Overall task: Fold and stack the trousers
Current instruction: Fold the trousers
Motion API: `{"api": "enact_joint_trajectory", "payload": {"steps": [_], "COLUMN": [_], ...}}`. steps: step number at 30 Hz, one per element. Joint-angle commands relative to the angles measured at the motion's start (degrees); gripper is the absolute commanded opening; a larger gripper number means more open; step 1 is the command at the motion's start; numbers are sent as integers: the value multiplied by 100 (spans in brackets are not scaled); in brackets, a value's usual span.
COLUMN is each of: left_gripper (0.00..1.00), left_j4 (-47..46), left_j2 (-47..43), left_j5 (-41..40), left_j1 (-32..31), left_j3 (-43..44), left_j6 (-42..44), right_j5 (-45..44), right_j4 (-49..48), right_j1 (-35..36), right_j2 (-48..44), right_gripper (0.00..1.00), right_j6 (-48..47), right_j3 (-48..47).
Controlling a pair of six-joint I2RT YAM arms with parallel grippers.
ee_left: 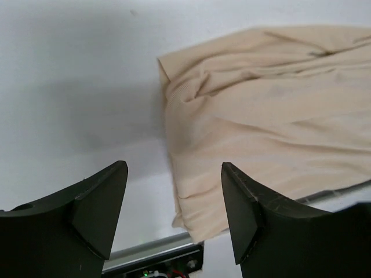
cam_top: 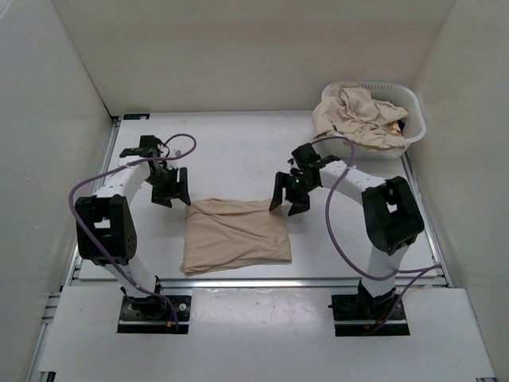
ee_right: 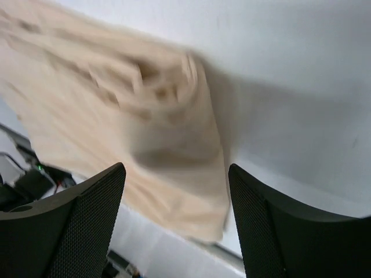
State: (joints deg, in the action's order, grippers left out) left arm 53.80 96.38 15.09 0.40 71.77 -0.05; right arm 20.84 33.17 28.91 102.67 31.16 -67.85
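Observation:
A folded pair of tan trousers (cam_top: 235, 235) lies flat as a rough rectangle on the white table near its front edge. It also shows in the left wrist view (ee_left: 261, 121) and the right wrist view (ee_right: 127, 127). My left gripper (cam_top: 172, 191) is open and empty, just above the fold's far left corner. My right gripper (cam_top: 286, 199) is open and empty, just above the far right corner. More tan trousers (cam_top: 358, 115) lie crumpled in the white basket.
The white slotted laundry basket (cam_top: 413, 119) stands at the table's far right corner. White walls enclose the table on three sides. A metal rail (cam_top: 238, 282) runs along the front edge.

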Motion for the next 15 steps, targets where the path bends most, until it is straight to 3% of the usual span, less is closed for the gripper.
{"api": "enact_joint_trajectory", "payload": {"steps": [1, 5, 10, 11, 12, 15], "left_gripper": [77, 77, 72, 61, 51, 22], "left_j4": [166, 61, -133, -133, -133, -133], "left_j2": [91, 574, 1276, 1365, 1444, 1726], "left_j5": [468, 793, 794, 976, 1030, 1180], "left_j1": [-84, -84, -137, -137, -137, -137], "left_j3": [-347, -252, 91, 266, 372, 794], "left_j6": [5, 5, 5, 5, 5, 5], "right_j5": [-291, -291, -291, -291, -465, -599], "right_j4": [-214, -573, -873, -1013, -1014, -1154], "right_j1": [-43, -43, -218, -306, -359, -578], "right_j2": [559, 1061, 1255, 1255, 1255, 1202], "right_gripper": [77, 77, 44, 37, 22, 10], "right_j6": [136, 443, 987, 1076, 1172, 1480], "right_j3": [-491, -676, -599, -536, -536, -457]}}
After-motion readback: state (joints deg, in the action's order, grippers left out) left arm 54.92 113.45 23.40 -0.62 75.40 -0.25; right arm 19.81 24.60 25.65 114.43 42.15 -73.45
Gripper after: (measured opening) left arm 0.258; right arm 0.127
